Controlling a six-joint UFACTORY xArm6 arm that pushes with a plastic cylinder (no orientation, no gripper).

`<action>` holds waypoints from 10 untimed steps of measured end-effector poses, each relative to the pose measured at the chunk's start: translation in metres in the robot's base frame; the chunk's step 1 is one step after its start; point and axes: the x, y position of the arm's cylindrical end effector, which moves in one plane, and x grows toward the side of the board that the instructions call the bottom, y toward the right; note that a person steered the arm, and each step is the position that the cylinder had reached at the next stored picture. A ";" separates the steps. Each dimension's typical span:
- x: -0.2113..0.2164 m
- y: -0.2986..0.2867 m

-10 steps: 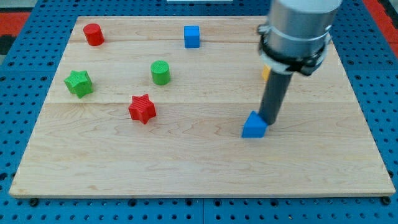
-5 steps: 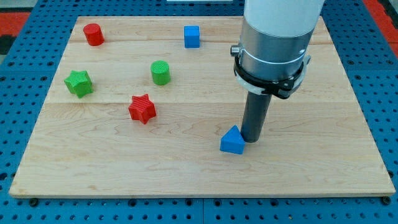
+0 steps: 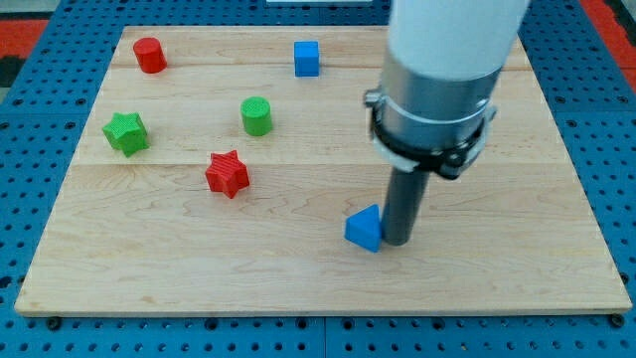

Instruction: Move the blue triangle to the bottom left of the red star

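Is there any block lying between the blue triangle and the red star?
No. In the camera view, only bare board lies between the blue triangle and the red star. My tip is at the triangle's right side, away from that stretch.

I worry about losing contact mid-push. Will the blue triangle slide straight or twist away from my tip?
The blue triangle looks rigid and flat-based, so it should slide, not roll. My tip touches its right side, likely off-centre, so it may rotate. The wooden board looks smooth, probably offering little drag.
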 end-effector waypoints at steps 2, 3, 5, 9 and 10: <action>-0.004 -0.001; -0.006 0.000; -0.019 0.007; -0.007 -0.113; -0.007 -0.157</action>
